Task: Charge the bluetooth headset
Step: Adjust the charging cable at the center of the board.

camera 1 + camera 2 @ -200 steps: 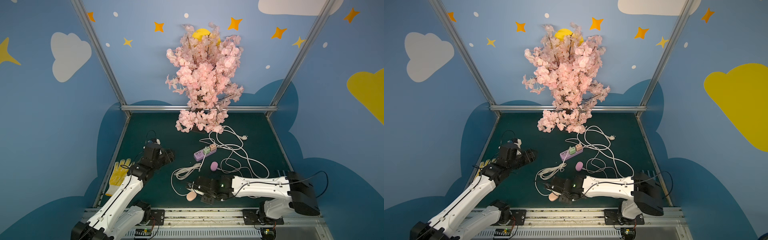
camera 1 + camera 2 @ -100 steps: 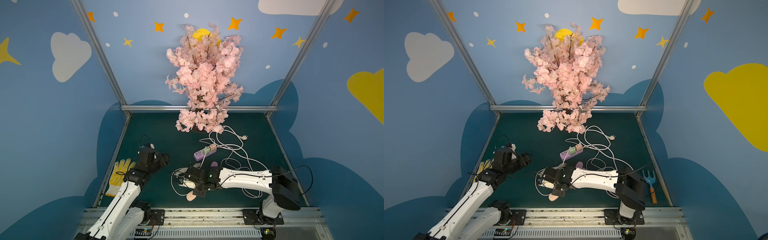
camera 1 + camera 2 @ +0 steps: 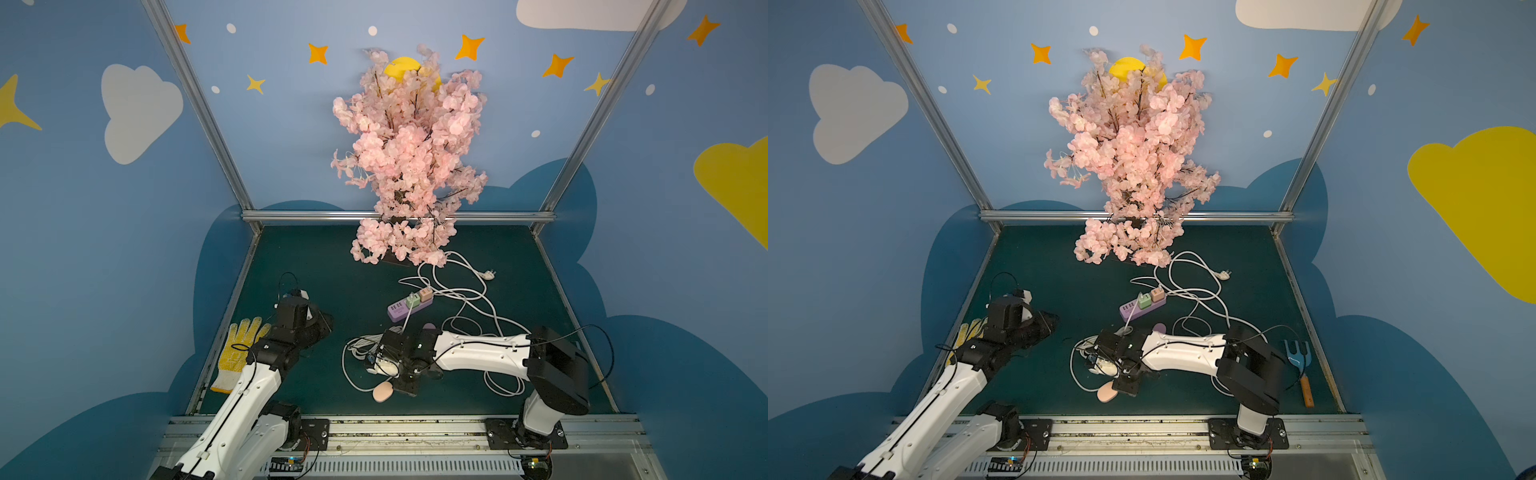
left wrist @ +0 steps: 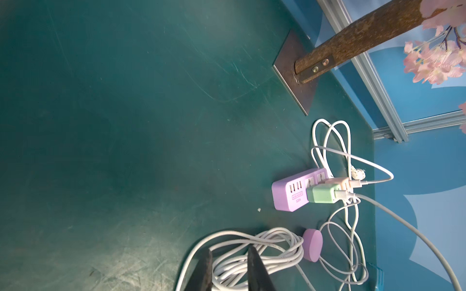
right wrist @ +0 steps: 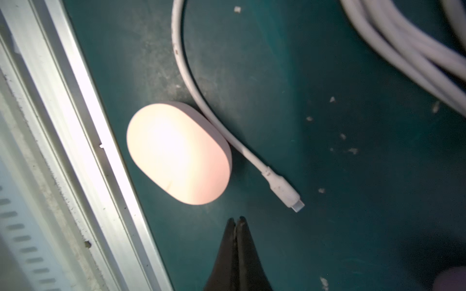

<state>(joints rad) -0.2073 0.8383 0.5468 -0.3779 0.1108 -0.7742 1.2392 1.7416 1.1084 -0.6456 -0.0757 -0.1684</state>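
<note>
Closed headset case [image 5: 179, 156] (pink, contents unseen) on surface [image 5: 327, 75] by front rail [image 5: 75, 126], touching white cable [image 5: 201, 100]; plug [image 5: 290, 199] free beside it; right fingers [image 5: 242, 239] clenched, empty; left fingers [image 4: 254, 267] parted, holding nothing; purple case [image 3: 430, 327] mostly hidden behind right arm [image 3: 478, 353].

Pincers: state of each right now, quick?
Left pincer: slightly open, empty.
Right pincer: closed, empty.

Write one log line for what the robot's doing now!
pink case on table, not plugged | cable plug loose beside it | right jaws shut, empty | left jaws open
</note>
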